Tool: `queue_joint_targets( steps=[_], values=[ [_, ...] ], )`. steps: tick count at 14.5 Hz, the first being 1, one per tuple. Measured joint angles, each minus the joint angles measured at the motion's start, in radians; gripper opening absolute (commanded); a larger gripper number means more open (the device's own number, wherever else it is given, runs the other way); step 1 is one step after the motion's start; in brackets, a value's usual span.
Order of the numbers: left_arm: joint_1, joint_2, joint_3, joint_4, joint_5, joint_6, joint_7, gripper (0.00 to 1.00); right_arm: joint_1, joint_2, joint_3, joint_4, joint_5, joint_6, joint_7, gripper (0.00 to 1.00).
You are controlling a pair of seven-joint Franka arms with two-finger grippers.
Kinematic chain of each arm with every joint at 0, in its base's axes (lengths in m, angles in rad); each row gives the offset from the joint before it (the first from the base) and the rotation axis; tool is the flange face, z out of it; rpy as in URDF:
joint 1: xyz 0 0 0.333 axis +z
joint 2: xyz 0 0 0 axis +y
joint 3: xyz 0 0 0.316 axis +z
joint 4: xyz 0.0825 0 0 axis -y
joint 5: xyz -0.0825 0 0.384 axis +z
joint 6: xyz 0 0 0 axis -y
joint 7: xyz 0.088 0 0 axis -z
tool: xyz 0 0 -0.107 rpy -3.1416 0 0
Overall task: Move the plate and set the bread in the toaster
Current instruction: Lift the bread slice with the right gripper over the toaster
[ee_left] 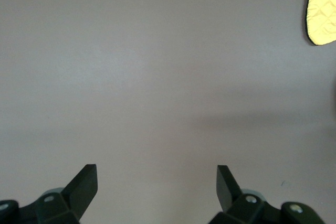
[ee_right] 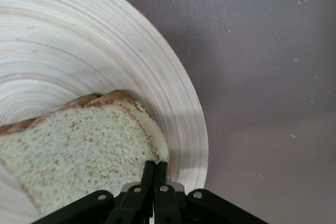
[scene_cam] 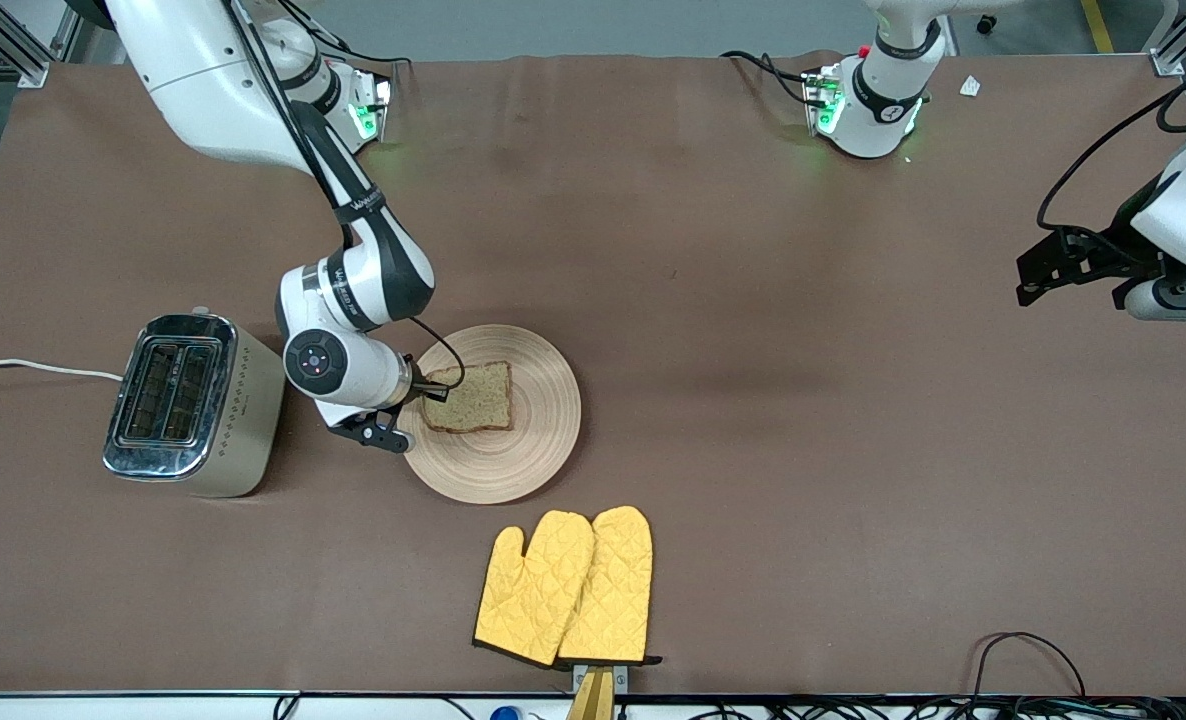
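Right claw point(scene_cam: 431, 392) at centre-left of the front view, pinched tight on the edge of the bread point(scene_cam: 470, 397), bread lying on the plate point(scene_cam: 543, 420), toaster point(scene_cam: 193, 402) at mid-left on the bench point(scene_cam: 753, 300), left claw point(ee_left: 156, 179) spread wide and empty, waiting over bare bench, yellow oven mitts point(scene_cam: 565, 587) at lower centre.

The plate point(scene_cam: 513, 455) lay on the table point(scene_cam: 803, 420), with the bread point(scene_cam: 471, 398) resting on it toward the edge facing the toaster point(scene_cam: 193, 405). The toaster stood beside the plate, toward the right arm's end of the table. A pair of oven mitts point(scene_cam: 565, 587) lay nearer the front camera than the plate, apart from it. The right gripper point(scene_cam: 431, 392) sat low over the plate at the bread's edge, pinched on the slice. The left gripper point(ee_left: 156, 182) waited over bare table at the left arm's end, well apart from everything.
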Motion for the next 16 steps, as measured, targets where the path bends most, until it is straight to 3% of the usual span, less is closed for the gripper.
queue_joint_targets(
  steps=[5,11,16],
  values=[
    [0.000,0.000,0.000,0.000,0.000,0.000,0.000,1.00,-0.001,-0.034,-0.013,0.179,-0.038,-0.291,-0.001,0.00],
    [-0.002,0.000,-0.002,0.001,0.000,0.000,0.000,1.00,0.002,-0.085,-0.018,0.334,-0.288,-0.575,-0.003,0.00],
    [-0.002,0.000,-0.002,0.001,0.000,0.000,0.000,1.00,0.061,-0.091,-0.014,0.414,-0.587,-0.704,-0.008,0.00]
  ],
)
